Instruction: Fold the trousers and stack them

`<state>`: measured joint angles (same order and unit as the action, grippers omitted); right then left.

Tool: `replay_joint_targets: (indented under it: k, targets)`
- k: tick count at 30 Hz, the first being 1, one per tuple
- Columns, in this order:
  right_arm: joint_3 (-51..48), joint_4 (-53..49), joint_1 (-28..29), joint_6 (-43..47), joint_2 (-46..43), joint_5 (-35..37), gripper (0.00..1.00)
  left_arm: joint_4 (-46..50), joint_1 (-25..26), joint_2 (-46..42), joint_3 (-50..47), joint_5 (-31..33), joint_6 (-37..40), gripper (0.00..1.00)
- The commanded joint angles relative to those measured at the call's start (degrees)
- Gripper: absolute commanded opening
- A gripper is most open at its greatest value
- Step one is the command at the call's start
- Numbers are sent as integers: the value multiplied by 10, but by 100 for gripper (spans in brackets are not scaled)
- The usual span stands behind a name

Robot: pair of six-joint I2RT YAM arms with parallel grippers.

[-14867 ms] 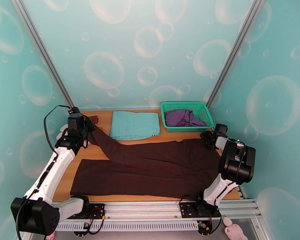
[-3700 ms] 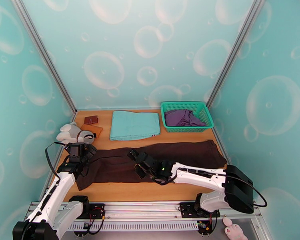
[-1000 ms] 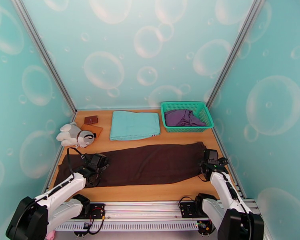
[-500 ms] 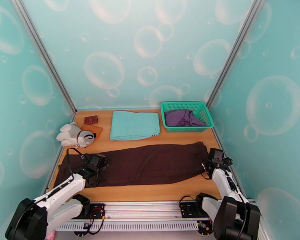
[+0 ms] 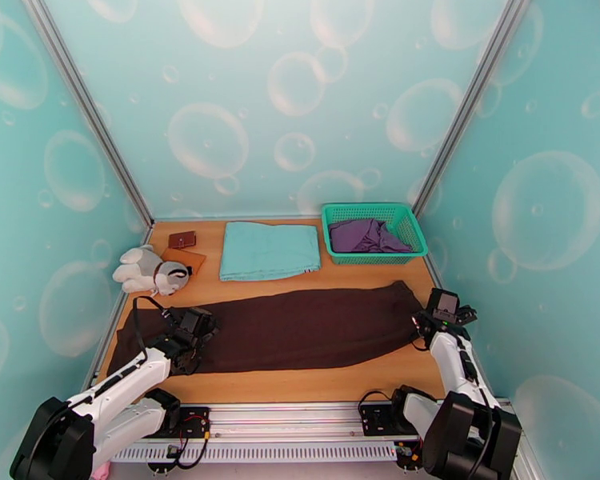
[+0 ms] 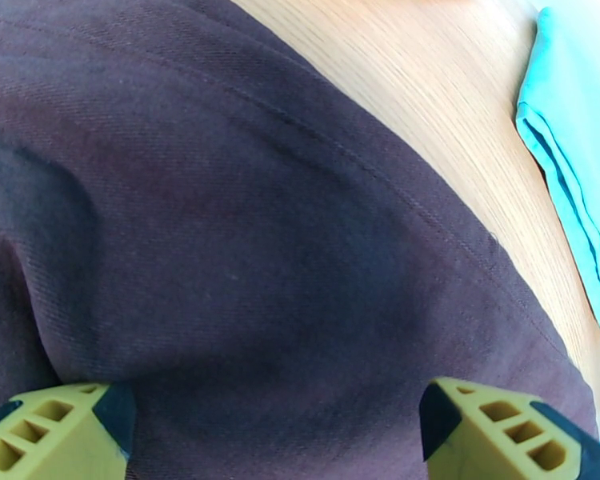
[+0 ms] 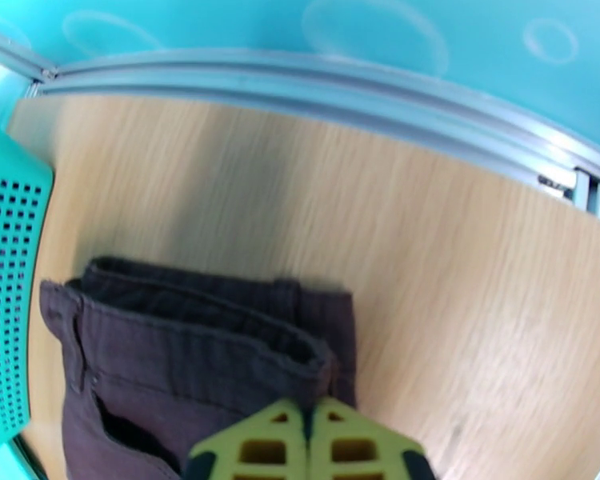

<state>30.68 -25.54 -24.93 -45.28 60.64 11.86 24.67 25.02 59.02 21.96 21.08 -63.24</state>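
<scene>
From above, the right gripper (image 5: 430, 318) has just shifted rightward, drawing the trousers (image 5: 300, 330) taut as one long strip across the table (image 5: 300, 382). Left wrist: the left gripper (image 6: 276, 430) hangs wide open over the cloth. Right wrist: fingers (image 7: 260, 450) pinched on the waistband (image 7: 220, 330); a crosswise fold looks next

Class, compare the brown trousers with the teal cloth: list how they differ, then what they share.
Colour: the trousers are dark brown, the teal cloth light teal. Shape: the trousers form a long strip across the table; the teal cloth is a compact rectangle. Place: the trousers lie toward the near edge, the teal cloth farther back. Both lie flat on the wood.
</scene>
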Motion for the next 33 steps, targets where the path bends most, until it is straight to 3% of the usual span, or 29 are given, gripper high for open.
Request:
replay_joint_targets:
  k: [1, 9, 11, 13, 15, 17, 19, 22, 26, 29, 33]
  targets:
    - [17, 15, -18, 28, 4, 31, 0, 21, -6, 2, -8, -2, -7, 99]
    - [7, 33, -28, 32, 21, 65, 0, 25, -6, 3, -4, 0, -6, 99]
    - [2, 30, -28, 29, 21, 67, 14, 26, -6, 0, -2, 0, -2, 99]
    - [3, 29, -28, 36, 5, 54, 23, 22, -6, -6, 1, -7, 16, 99]
    - [10, 22, -18, 50, -31, 49, 43, -5, -1, -22, 4, -36, 70, 99]
    - [21, 12, 9, 65, -90, 51, 54, -51, 17, -56, 0, -94, 149, 99]
    - [22, 18, 54, 87, -154, 31, 62, -67, 58, -90, 5, -114, 184, 99]
    - [-5, 77, 118, 143, -240, -108, 69, -76, 145, -117, 33, -117, 244, 99]
    - [-50, 135, 195, 114, -234, -183, 66, -75, 257, -73, 95, -70, 302, 99]
    - [-65, 168, 196, 91, -145, -229, 56, -50, 354, 14, 147, 16, 357, 99]
    - [-86, 219, 128, 82, -77, -296, 56, -32, 451, 123, 186, 101, 435, 96]
